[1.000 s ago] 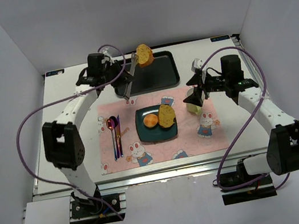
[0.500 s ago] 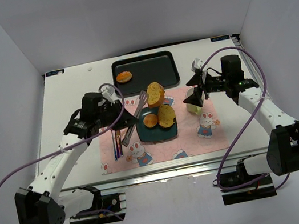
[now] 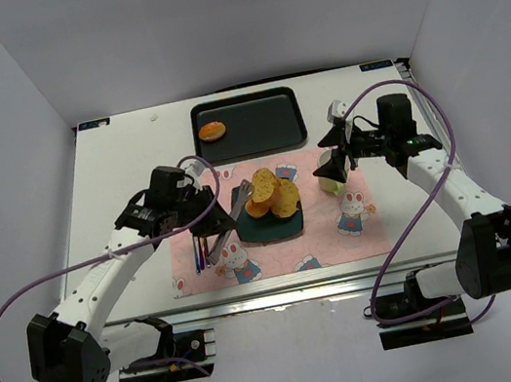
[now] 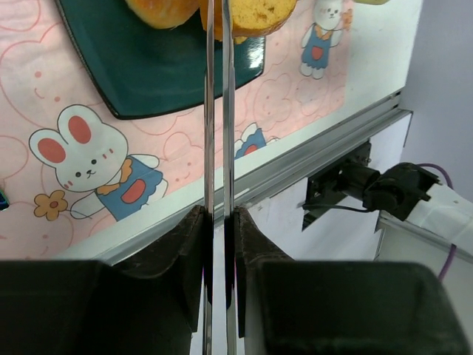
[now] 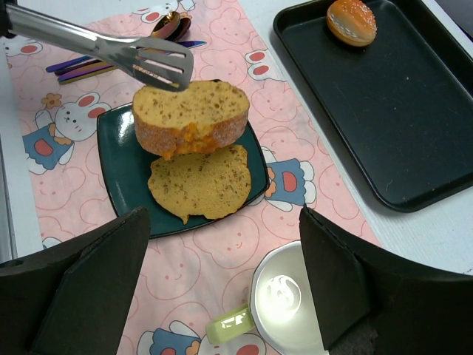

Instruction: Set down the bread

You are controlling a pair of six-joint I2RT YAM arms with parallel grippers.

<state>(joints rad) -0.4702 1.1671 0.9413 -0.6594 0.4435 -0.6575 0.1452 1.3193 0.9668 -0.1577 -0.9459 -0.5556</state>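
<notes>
My left gripper [image 3: 213,220] [image 4: 218,214] is shut on metal tongs [image 3: 240,197] [image 4: 209,111] that reach over the dark-green plate [image 3: 272,230] [image 5: 122,174] [image 4: 162,74]. The tong tips [image 5: 151,65] sit at the upper edge of a thick bread slice [image 5: 191,115] [image 3: 264,185] [image 4: 255,15] that stands over a flat slice [image 5: 199,183] [image 3: 285,198]. A round bun [image 3: 256,210] [image 4: 159,9] lies on the plate beside them. Another bun [image 3: 211,130] [image 5: 352,21] lies on the black tray [image 3: 269,124] [image 5: 399,118]. My right gripper [image 3: 336,167] [image 5: 222,296] is open and empty above a green mug [image 5: 284,296].
A pink rabbit placemat [image 3: 343,235] lies under the plate. A spoon and purple cutlery [image 3: 201,245] [image 5: 81,68] lie left of the plate under my left arm. The table's near edge rail [image 4: 310,148] runs just beyond the mat.
My left gripper has moved toward the table's near edge and lowered the tongs. The thick slice has come down from above the plate's far edge onto the plate's bread. The right arm has not moved.
</notes>
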